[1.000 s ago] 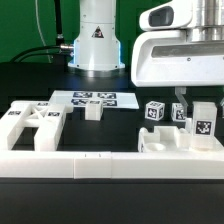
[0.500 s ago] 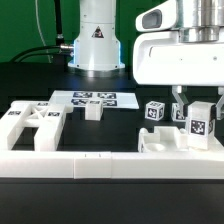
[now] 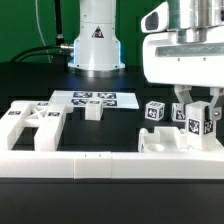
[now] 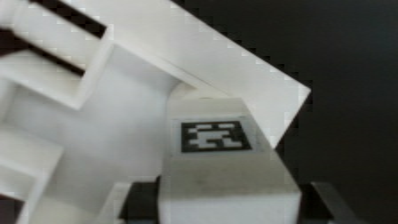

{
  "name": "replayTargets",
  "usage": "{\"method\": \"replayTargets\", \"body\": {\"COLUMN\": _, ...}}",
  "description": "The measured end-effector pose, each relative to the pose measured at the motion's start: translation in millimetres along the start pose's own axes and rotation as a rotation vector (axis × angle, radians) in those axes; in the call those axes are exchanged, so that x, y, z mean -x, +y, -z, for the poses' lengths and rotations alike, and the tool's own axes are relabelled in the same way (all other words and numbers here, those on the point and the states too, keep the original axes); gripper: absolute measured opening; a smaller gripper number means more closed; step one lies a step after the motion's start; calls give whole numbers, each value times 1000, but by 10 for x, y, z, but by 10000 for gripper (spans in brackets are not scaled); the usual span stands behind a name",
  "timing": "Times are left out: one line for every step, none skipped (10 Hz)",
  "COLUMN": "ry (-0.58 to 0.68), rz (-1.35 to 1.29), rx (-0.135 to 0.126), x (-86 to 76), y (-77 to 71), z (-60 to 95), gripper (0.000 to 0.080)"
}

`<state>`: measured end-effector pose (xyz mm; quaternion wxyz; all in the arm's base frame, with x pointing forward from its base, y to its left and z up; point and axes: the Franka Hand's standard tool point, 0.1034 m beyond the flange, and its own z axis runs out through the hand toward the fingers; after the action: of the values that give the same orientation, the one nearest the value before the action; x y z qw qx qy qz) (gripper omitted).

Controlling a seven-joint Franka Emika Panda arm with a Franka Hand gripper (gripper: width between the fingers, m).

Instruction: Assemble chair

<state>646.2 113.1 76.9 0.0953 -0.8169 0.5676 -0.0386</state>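
Note:
My gripper (image 3: 199,110) hangs at the exterior view's right, shut on a white chair block (image 3: 200,122) with black-and-white tags. The block stands on a low white chair piece (image 3: 165,143) resting on the table. In the wrist view the tagged block (image 4: 222,150) fills the gap between my dark fingers (image 4: 143,200), over a slanted white panel (image 4: 160,60). A tagged leg cube (image 3: 154,111) stands to the exterior view's left of the held block. A flat slotted panel (image 3: 28,125) lies at the far left, with a small block (image 3: 93,109) near it.
The marker board (image 3: 95,98) lies flat behind the small block. A long white border rail (image 3: 100,165) runs along the front of the table. The arm's white base (image 3: 97,40) stands at the back, against a green backdrop.
The hand has turned, so the held block now shows two tagged faces. Other parts have not moved.

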Motion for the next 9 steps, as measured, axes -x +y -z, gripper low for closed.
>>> {"method": "replayTargets", "body": {"ry": -10, "rz": -89, "rx": -3, "x": 5, "y": 4, "z": -1, "gripper": 290}}
{"method": "replayTargets", "body": {"ry": -22, "rz": -169, "rx": -4, "x": 9, "y": 7, "z": -3, "gripper": 290}}
{"method": "replayTargets", "body": {"ry": -39, "rz": -286, "rx": -2, "x": 25, "y": 7, "z": -3, "gripper": 290}}
{"method": "replayTargets", "body": {"ry": -46, "rz": -324, "rx": -1, "x": 35, "y": 6, "z": -4, "gripper": 290}}
{"method": "replayTargets", "body": {"ry": -46, "rz": -323, "rx": -2, "x": 37, "y": 5, "z": -5, "gripper": 290}}
{"method": "replayTargets", "body": {"ry": -46, "rz": -294, "rx": -2, "x": 39, "y": 8, "z": -10, "gripper": 349}}
{"method": "replayTargets", "body": {"ry": -46, "rz": -254, "rx": -2, "x": 39, "y": 9, "z": -11, "gripper": 532}}
{"method": "replayTargets", "body": {"ry": -47, "rz": -193, "rx": 2, "x": 44, "y": 9, "z": -9, "gripper": 532}}
{"method": "replayTargets", "body": {"ry": -48, "rz": -80, "rx": 3, "x": 62, "y": -4, "z": -1, "gripper": 625}}
